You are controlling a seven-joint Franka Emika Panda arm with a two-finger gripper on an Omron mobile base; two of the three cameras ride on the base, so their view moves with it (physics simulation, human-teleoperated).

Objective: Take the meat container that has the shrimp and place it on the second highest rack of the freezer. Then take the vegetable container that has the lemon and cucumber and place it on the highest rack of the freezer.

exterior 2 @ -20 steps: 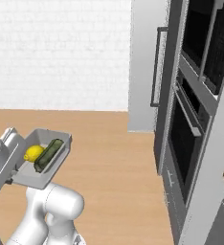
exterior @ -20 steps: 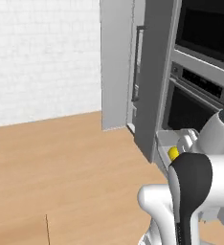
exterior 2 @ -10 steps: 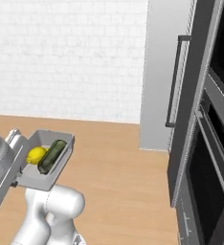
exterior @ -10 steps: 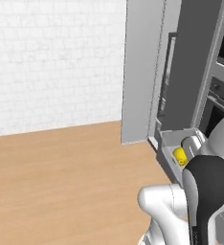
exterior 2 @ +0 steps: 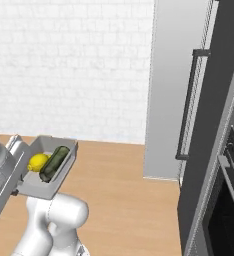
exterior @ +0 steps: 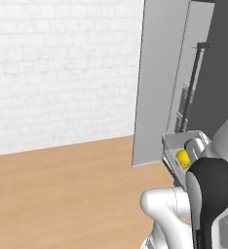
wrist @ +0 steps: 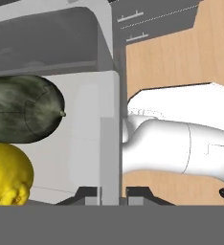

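My gripper [wrist: 111,196] is shut on the side wall of the grey vegetable container [wrist: 80,129]. Inside it lie the yellow lemon [wrist: 6,174] and the dark green cucumber [wrist: 23,110]. In the right base view the container [exterior 2: 64,167] hangs in the air at the left, with the lemon [exterior 2: 38,162] beside the cucumber [exterior 2: 54,162]. The left base view shows the container [exterior: 177,143] and lemon [exterior: 182,158] close in front of the tall grey freezer [exterior: 160,82]. The freezer [exterior 2: 171,90] has a long dark handle [exterior 2: 189,100]. Its racks and the meat container with the shrimp are out of view.
A white brick wall [exterior 2: 69,65] closes the back, with bare wooden floor [exterior: 62,194] in front of it. Dark oven fronts [exterior 2: 229,200] stand to the right of the freezer. My own white arm [exterior: 208,194] blocks the lower right of the left base view.
The whole picture has slid as the base turned, so the freezer now sits further right and the ovens have left the left base view. The container stays in my gripper.
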